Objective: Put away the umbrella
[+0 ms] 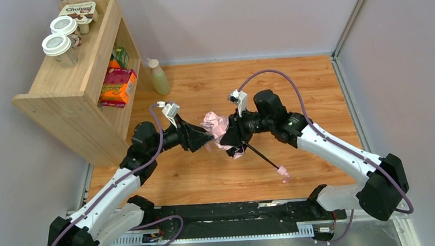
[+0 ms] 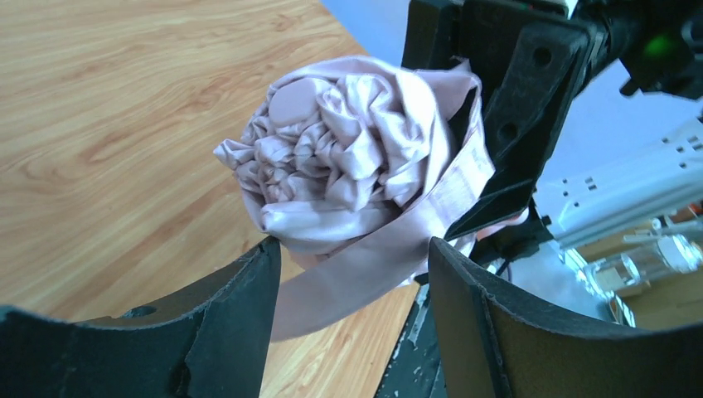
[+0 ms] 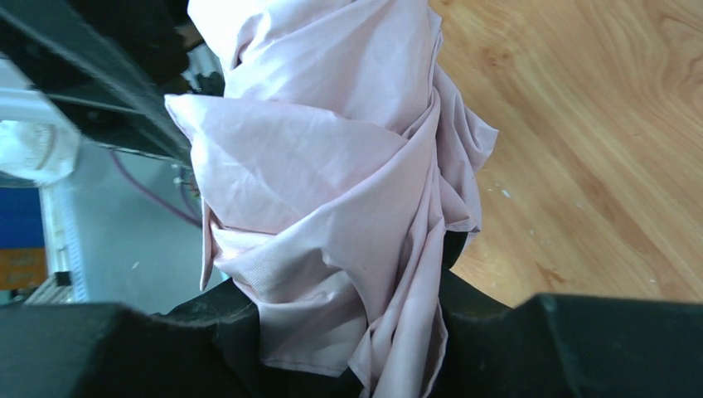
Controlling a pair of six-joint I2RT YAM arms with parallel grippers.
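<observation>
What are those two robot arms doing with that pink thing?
They are packing up a pink folding umbrella. The right gripper is clamped on its bunched-up canopy, with the black shaft and small pink handle slanting down toward the wooden table. The left gripper sits open at the canopy's tip, a fabric strap running between its fingers. The umbrella isn't put away yet.

The left arm point(image 1: 107, 197) and the right arm point(image 1: 332, 147) are both wearing white shells on their long links and black housings at the joints. A mauve cable point(image 1: 284, 75) is running along each. A small white camera block point(image 1: 171, 109) is sitting at each wrist. The left pincer point(image 2: 352, 249) is showing thick matt-black fingers point(image 2: 232, 323) with rough, scuffed edges; the right pincer point(image 3: 348, 332) is looking much the same, possibly rubber-faced, though little of it is showing.
</observation>
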